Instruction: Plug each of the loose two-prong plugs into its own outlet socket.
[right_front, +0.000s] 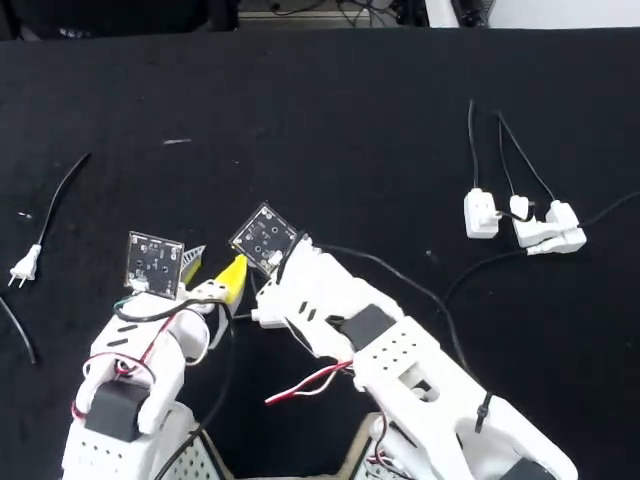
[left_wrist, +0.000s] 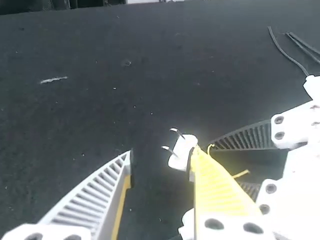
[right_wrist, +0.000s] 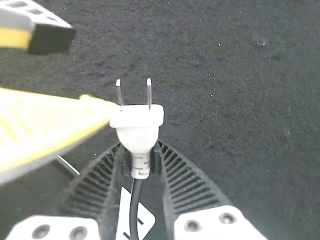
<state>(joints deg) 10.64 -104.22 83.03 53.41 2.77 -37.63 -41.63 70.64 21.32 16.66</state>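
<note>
White plug (right_wrist: 136, 125) sits pinched in the right end effector (right_wrist: 140, 150), its cord (right_wrist: 133, 205) attached; left end effector (left_wrist: 160, 153) spread.

Matt black cloth table (right_front: 330, 110), glossy plastic plug (right_wrist: 137, 125).

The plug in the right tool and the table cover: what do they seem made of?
The plug: smooth white moulded plastic, likely; its prongs look like bare metal. The table cover: matte black, fuzzy with lint specks, so probably felt or cloth.

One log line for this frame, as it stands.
right gripper: shut on white plug | left gripper: open, yellow finger against plug | second plug: loose, untouched
</note>
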